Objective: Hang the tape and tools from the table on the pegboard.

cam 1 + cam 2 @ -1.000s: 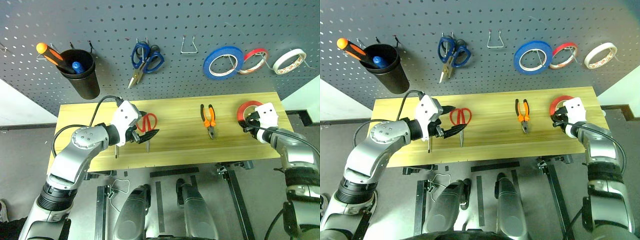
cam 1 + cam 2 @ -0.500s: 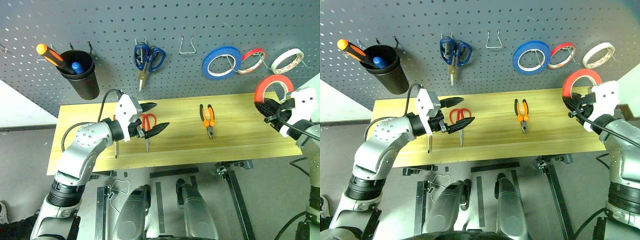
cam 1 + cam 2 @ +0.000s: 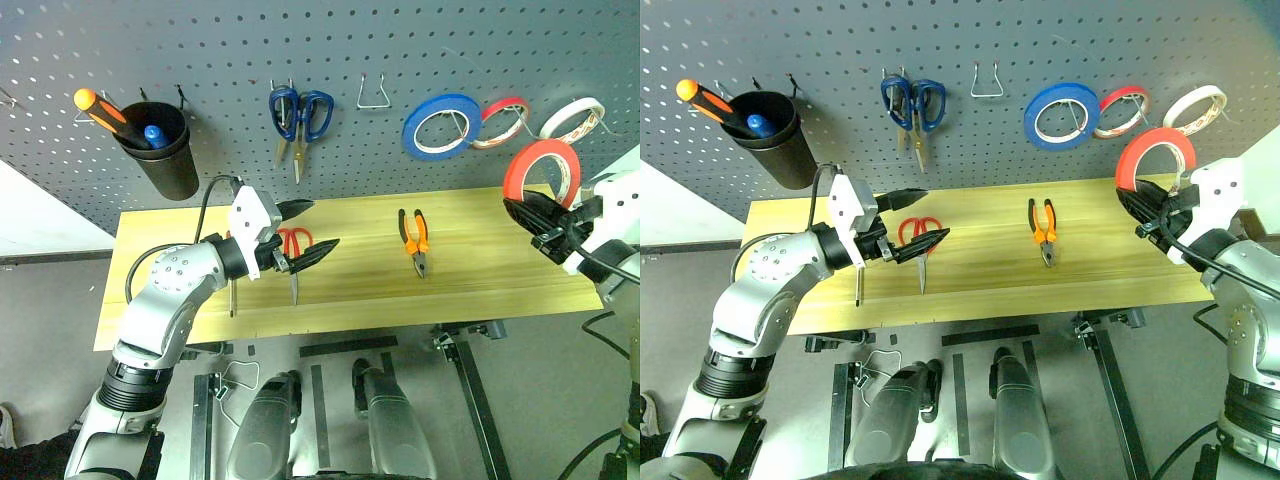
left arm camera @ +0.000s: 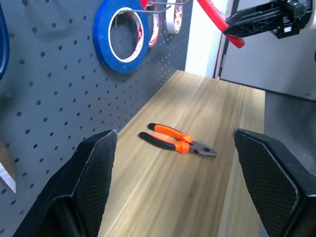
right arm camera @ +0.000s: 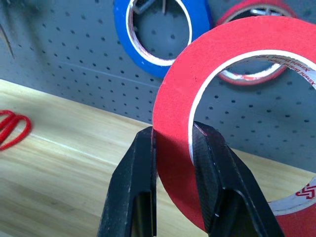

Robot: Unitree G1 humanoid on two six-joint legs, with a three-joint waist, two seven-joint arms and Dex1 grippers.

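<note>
While pinched, tape (image 5: 197, 98) rises above right pincer (image 5: 173, 138).

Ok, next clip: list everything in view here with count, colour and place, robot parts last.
pegboard: 1, dark grey, behind table
table: 1, light wood
red tape: 1, red, held up in right gripper
pliers: 1, orange-black, on table
red scissors: 1, on table under left gripper
red screwdriver: 1, on table, left
blue scissors: 1, hung on pegboard
blue tape: 1, on hook
other tape rolls: 2, red-rimmed and white, on hooks
cup: 1, black, on pegboard, holding orange-handled screwdriver
left gripper: open
right gripper: shut on red tape
</note>
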